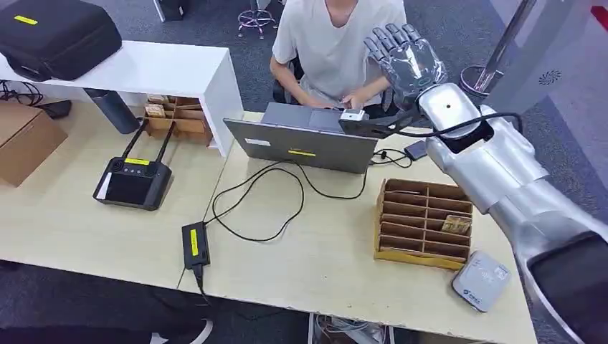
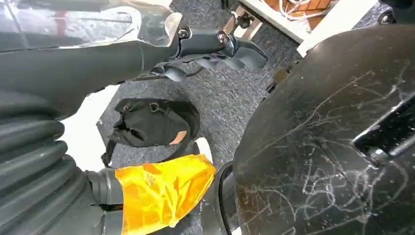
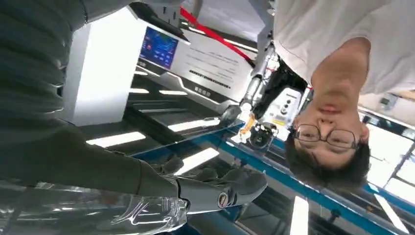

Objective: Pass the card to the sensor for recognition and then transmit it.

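Right robot hand (image 1: 401,54) raised toward a seated person (image 1: 337,43), fingers spread and holding nothing.

The hand hangs above the far edge of the desk (image 1: 315,244), over the open laptop (image 1: 305,140); the person's own hand (image 1: 356,100), just below it, rests at the laptop. Well nearer the robot than the hand are the cardboard sorter (image 1: 423,222) and the grey sensor (image 1: 482,281) (by the desk's near edge). The left robot hand (image 2: 215,49) hangs low, fingers loosely apart, holding nothing.
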Controlling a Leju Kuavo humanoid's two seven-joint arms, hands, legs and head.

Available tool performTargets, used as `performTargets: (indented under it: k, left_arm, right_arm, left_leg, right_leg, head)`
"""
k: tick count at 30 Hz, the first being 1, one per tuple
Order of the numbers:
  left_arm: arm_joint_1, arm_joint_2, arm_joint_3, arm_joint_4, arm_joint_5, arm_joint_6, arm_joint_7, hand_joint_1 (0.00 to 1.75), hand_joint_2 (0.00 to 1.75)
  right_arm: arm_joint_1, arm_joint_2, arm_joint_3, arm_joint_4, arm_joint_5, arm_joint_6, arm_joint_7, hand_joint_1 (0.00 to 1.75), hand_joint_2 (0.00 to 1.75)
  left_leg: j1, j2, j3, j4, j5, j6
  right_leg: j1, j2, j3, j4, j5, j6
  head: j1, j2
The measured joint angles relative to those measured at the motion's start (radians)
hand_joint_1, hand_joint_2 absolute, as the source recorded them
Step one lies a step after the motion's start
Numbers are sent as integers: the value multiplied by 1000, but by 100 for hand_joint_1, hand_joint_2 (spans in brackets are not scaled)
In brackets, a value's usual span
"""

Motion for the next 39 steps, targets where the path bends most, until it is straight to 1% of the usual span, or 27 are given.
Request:
performTargets:
  k: [3, 5, 9, 11, 14, 18, 23, 27, 31, 35, 37, 39]
  left_arm:
    - [1, 0, 1, 0, 5, 1, 6, 0, 175]
    - [4, 1, 3, 0, 10, 3, 13, 0, 175]
    - [9, 2, 9, 0, 18, 6, 30, 0, 175]
    - [12, 2, 13, 0, 21, 7, 39, 0, 175]
    - [15, 1, 19, 0, 20, 11, 56, 0, 175]
    - [19, 1, 29, 0, 20, 11, 63, 0, 175]
    - [21, 0, 34, 0, 20, 11, 63, 0, 175]
    - [24, 0, 42, 0, 21, 11, 64, 0, 175]
    - [27, -1, 48, 0, 25, 10, 65, 0, 175]
    - [28, -2, 53, 0, 25, 9, 66, 0, 175]
    - [29, -3, 55, 0, 24, 7, 66, 0, 175]
    - [29, -6, 55, 0, 23, 5, 66, 0, 175]
  right_arm:
    - [-15, -18, 0, 37, 17, 9, 55, 0, 175]
    - [-30, -36, -5, 93, 28, 2, 90, 0, 175]
    - [-49, -96, -28, 208, 35, 14, 155, 0, 175]
    - [-49, -134, -44, 258, 41, 40, 187, 0, 175]
    - [-42, -184, -59, 306, 41, 64, 217, 0, 175]
    - [-24, -235, -79, 346, 48, 101, 257, 0, 175]
    - [-9, -264, -94, 370, 51, 121, 270, 0, 175]
    - [-1, -279, -100, 381, 61, 165, 294, 0, 175]
    - [28, -309, -116, 394, 63, 255, 345, 0, 175]
    - [71, -344, -124, 404, 63, 295, 357, 0, 175]
    - [84, -358, -126, 407, 64, 352, 361, 0, 175]
    - [105, -385, -127, 410, 65, 400, 363, 0, 175]
  left_leg:
    - [0, -2, 0, 1, 0, 0]
    - [0, -5, -1, 2, 0, 0]
    - [0, -7, -3, 3, 0, 0]
    - [0, -7, -4, 5, 0, 1]
    - [0, -7, -5, 5, -1, 1]
    - [0, -6, -5, 5, -1, 1]
    - [0, -5, -5, 5, -1, 1]
    - [0, -5, -5, 5, -1, 1]
    - [1, -6, -5, 5, -1, 1]
    - [0, -4, -6, 5, -1, 1]
    - [0, -3, -5, 5, -1, 1]
    - [0, -6, -6, 5, -1, 1]
  right_leg:
    - [0, -2, 0, 0, 0, 0]
    - [0, -5, 0, 0, 0, 0]
    - [0, -6, 1, 0, 0, 0]
    - [0, -6, 0, 0, 0, 1]
    - [0, -6, 0, -1, 0, 1]
    - [0, -5, -1, -1, 1, 1]
    - [0, -4, -2, 0, 1, 1]
    - [0, -4, -3, 0, 1, 1]
    - [1, -5, -2, 0, 0, 1]
    - [1, -4, -3, 0, 1, 1]
    - [1, -3, -3, -1, 1, 1]
    - [1, -6, -3, -1, 0, 1]
  head:
    - [0, 0]
    - [0, 0]
    - [0, 0]
    - [0, 0]
    - [0, 0]
    - [0, 0]
    - [0, 0]
    - [0, 0]
    - [0, 0]
    - [0, 0]
    - [0, 0]
    - [0, 0]
